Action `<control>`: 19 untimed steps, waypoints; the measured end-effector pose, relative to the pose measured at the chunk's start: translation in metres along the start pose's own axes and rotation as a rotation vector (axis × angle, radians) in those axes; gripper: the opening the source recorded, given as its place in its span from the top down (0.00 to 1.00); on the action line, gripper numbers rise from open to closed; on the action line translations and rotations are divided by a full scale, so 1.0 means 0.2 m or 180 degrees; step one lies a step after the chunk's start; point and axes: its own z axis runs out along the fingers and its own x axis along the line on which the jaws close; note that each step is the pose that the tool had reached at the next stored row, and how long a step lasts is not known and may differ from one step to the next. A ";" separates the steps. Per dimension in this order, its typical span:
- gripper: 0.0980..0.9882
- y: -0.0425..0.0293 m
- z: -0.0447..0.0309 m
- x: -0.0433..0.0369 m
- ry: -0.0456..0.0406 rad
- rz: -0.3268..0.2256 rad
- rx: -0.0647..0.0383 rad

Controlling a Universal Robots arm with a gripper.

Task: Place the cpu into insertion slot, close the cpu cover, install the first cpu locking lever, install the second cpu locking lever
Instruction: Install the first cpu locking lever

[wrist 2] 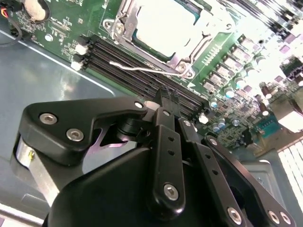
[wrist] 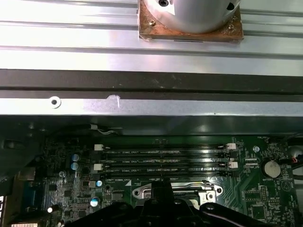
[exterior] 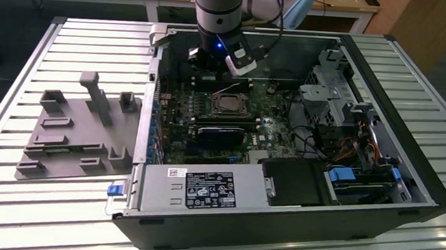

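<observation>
My end effector (wrist 2: 166, 96) hangs empty, fingers pressed together, over the memory slots (wrist 2: 118, 59) beside the cpu cover (wrist 2: 206, 38), which is down on the cpu (wrist 2: 163, 23). One locking lever (wrist 2: 135, 69) sticks out.

The cpu (wrist 2: 163, 23) was silvery-grey inside the silver cpu cover (wrist 2: 210, 34), on a green board (wrist 2: 213, 56) dotted with blue-topped capacitors. The gripper (wrist 2: 168, 97) was black. At the exterior view's left, a grey jig (exterior: 75, 133) lay on the silver slatted table (exterior: 16, 205). The case (exterior: 278, 233) was black.
</observation>
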 end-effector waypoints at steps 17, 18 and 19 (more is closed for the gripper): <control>0.99 -0.014 0.053 0.013 -0.0354 -0.0084 0.0015; 0.99 -0.015 0.056 0.013 -0.0366 -0.0084 0.0022; 0.99 -0.016 0.060 0.013 -0.0375 -0.0082 0.0028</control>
